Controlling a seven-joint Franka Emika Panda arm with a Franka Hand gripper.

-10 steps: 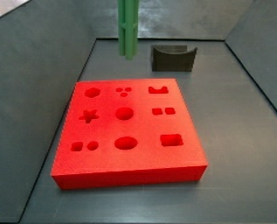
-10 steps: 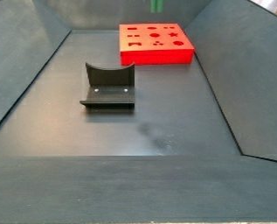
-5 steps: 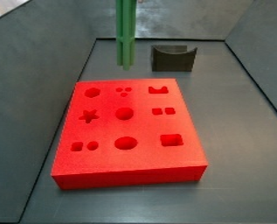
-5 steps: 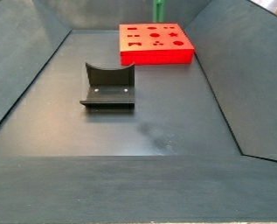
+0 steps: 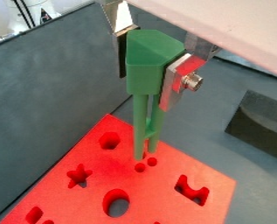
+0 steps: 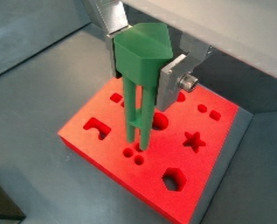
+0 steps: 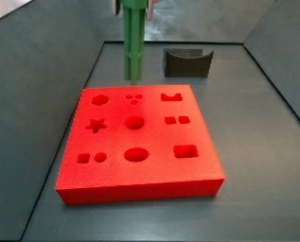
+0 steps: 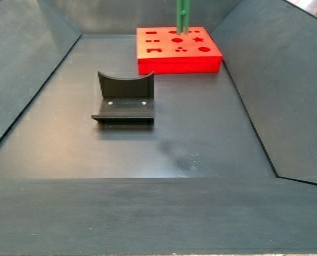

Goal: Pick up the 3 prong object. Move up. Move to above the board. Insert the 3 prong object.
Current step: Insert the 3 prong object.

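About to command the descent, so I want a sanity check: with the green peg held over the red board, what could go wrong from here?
Risks as I judge them:
1. The 3 prong object, clamped in the gripper, hangs above the board. Its prong tips look close to the three-dot recess but not clearly centred, so they could land on the red surface.
2. Neighbouring recesses sit close by; a small offset could catch one.
3. Pressing down misaligned might tilt the peg in the fingers.

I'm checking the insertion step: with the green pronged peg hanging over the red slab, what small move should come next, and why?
Probably a slow, straight descent. The gripper is shut on the tall green three-pronged peg, held upright above the flat red recessed slab. In both wrist views its prong tips sit close over the three-dot recess but not yet in it, so lowering, with slight centring if needed, seems right.
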